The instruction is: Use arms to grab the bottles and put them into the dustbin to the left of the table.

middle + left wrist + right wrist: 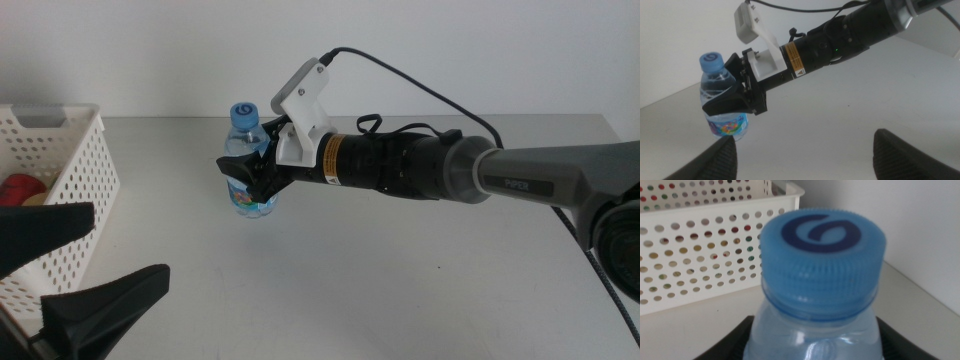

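Light-grey matte tabletop (pixel 400 270) fills the middle view; the right arm's black 2-finger gripper (pixel 250 175) reaches in from the right, jaws closed around a small clear blue-capped water bottle (pixel 247 125), upright, well right of the white perforated plastic basket (pixel 70 160). The left gripper (pixel 70 265) waits at the bottom-left corner, jaws spread wide, holding nothing. Left wrist view: black jaws clamp the bottle's middle. Right wrist view: the blue cap fills the frame, basket behind.
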You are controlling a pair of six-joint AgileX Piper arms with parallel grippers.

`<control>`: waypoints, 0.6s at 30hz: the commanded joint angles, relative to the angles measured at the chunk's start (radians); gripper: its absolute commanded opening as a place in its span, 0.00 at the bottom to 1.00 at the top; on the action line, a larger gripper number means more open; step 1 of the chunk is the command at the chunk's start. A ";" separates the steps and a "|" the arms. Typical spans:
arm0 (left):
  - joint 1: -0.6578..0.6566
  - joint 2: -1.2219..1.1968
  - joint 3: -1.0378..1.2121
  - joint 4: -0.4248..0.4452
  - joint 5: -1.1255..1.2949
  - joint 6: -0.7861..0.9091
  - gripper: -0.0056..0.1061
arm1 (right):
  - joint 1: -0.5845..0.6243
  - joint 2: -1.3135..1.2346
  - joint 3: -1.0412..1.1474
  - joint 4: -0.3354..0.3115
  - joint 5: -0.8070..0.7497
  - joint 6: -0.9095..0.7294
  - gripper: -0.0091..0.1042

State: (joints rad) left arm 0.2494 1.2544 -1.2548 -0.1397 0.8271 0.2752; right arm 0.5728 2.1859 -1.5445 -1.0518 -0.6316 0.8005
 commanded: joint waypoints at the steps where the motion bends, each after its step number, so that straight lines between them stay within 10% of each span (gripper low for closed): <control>1: 0.048 0.039 -0.093 -0.106 -0.014 0.082 0.04 | 0.009 -0.045 -0.066 0.045 -0.074 0.000 0.07; 12: 0.048 0.039 -0.093 -0.106 -0.014 0.082 0.04 | 0.010 0.004 -0.068 0.032 -0.008 -0.003 0.13; 18: 0.048 0.039 -0.093 -0.106 -0.014 0.082 0.04 | 0.010 0.002 -0.068 0.032 -0.002 -0.003 0.48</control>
State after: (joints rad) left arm 0.2494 1.2544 -1.2548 -0.1397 0.8271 0.2752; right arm 0.5842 2.2685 -1.5742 -1.0571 -0.5640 0.8012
